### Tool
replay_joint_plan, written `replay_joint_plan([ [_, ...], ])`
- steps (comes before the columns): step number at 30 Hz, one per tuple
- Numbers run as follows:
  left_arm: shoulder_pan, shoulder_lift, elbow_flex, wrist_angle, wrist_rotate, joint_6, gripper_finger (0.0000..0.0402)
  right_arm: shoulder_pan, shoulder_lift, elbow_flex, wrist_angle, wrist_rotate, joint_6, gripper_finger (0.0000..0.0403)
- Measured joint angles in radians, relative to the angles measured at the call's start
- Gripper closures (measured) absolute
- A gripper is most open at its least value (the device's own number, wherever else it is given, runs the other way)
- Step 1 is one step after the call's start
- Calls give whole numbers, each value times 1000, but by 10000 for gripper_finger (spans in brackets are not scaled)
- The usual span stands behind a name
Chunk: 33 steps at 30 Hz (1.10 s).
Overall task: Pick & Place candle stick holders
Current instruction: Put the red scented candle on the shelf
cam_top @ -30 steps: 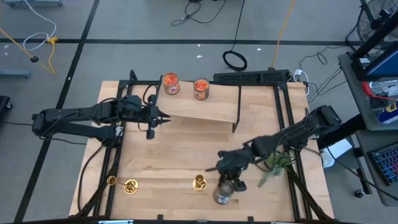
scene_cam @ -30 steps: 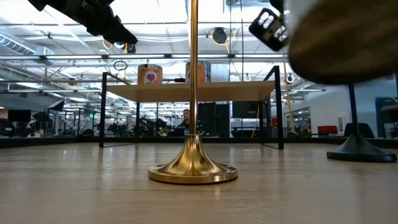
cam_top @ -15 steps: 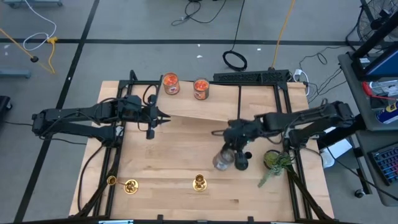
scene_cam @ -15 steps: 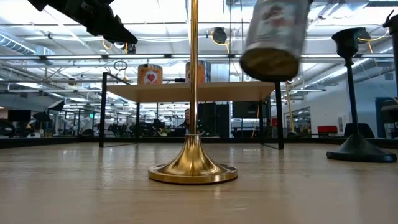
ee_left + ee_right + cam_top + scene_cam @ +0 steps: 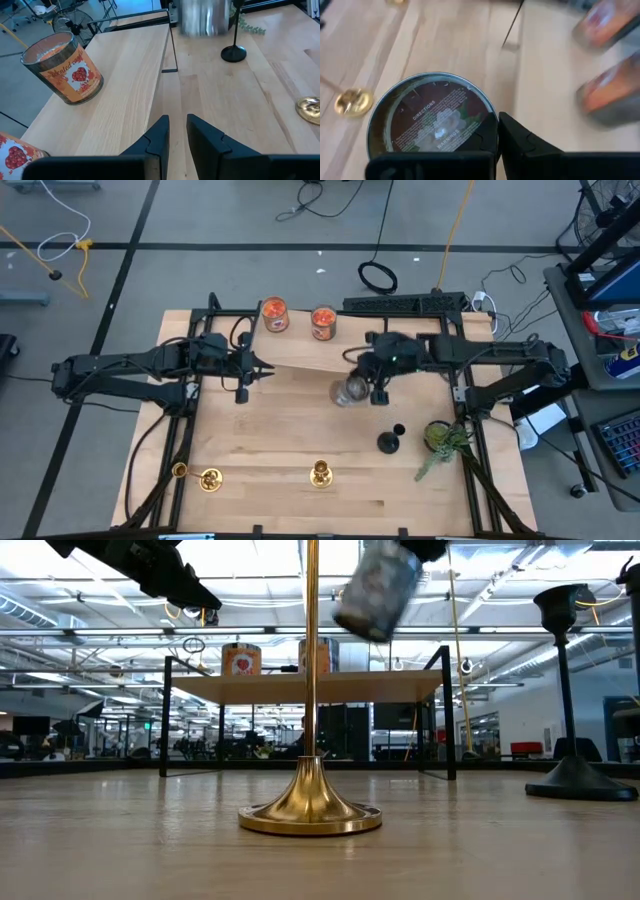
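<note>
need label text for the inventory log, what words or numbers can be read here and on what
"DIRECTIONS" and "WARNINGS": on the round bottom label of the grey jar candle held by the right gripper; the fine print under them is too small to read.
"scented candle", partly readable: on the orange jar candle on the raised wooden shelf, above red hearts.
The second orange jar candle has a label too small to read.
</note>
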Motion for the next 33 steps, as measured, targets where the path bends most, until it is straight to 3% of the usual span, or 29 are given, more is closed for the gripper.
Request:
replay_joint_plan([
  [9, 0, 0, 0, 0, 0, 4, 328, -110, -1, 124, -30, 229, -131, 402],
  [13, 0, 0, 0, 0, 0, 4, 328, -211, 22, 124, -75, 259, -102, 402],
  [24, 0, 0, 0, -5, 0, 0, 328, -410, 89, 123, -169, 182, -18, 403],
  [33, 0, 0, 0, -5, 0, 0, 328, -461, 92, 124, -227, 141, -16, 390],
])
